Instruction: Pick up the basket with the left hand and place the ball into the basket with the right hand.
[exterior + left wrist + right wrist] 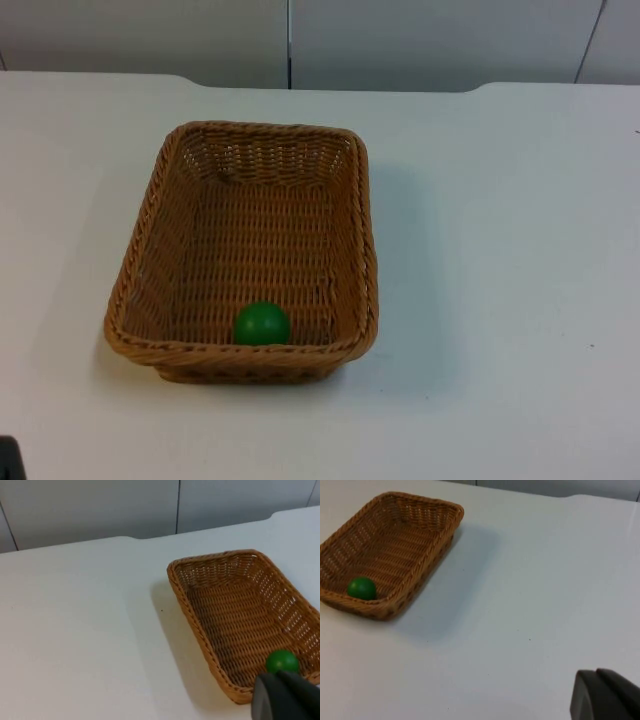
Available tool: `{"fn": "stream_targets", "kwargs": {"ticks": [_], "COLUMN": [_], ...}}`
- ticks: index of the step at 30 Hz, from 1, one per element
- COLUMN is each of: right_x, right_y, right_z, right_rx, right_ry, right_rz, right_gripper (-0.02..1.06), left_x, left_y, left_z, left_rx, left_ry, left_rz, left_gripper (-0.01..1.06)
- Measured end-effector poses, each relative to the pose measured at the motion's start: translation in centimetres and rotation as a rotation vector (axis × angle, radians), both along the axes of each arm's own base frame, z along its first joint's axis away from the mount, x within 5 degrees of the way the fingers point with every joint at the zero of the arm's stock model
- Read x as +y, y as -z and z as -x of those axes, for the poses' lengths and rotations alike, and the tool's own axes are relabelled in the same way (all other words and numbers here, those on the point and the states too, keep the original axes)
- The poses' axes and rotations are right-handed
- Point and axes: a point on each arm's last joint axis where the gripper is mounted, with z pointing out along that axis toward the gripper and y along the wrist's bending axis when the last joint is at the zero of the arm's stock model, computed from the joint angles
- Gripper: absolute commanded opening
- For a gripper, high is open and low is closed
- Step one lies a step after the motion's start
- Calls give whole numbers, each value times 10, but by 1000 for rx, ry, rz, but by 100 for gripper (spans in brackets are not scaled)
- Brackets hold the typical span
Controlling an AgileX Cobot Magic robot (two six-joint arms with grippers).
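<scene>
woven brown wicker made up the basket (243, 250), a rectangular tray with sloping walls that stood flat on the white tabletop (500, 250). the green ball (262, 324) lay inside the basket on its floor, touching or just beside the short wall farthest from the grey partition wall (400, 40) and about midway along it. the left wrist view looked across the basket (240, 615) from one long side, with the ball (282, 662) at its near end — the left tool (285, 700) appeared there as a dark fingertip apart from the basket, and whether it was released or clenched could not be told. the right tool (602, 697) hung over bare tabletop well apart from the basket (390, 550) and the ball (361, 588) — its state could not be told either. nothing was gripped by either tool as far as could be seen.
</scene>
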Motion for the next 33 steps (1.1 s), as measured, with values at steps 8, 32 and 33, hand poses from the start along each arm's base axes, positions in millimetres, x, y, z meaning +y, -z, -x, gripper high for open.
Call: {"fn": "stream_targets", "kwargs": {"ticks": [8, 32, 33], "right_x": [0, 1, 2], "right_y": [-1, -1, -1], "right_z": [0, 2, 2], "right_rx": [-9, -9, -9], "right_ry": [-1, 235, 271], "right_rz": [-1, 0, 0], "right_gripper": [0, 0, 0], "left_x": [0, 12, 13], "left_y": [1, -7, -6], "left_z": [2, 43, 46], "left_rx": [1, -11, -23], "left_ry": [4, -77, -89], "left_rz": [0, -90, -91], "left_gripper": [0, 0, 0]}}
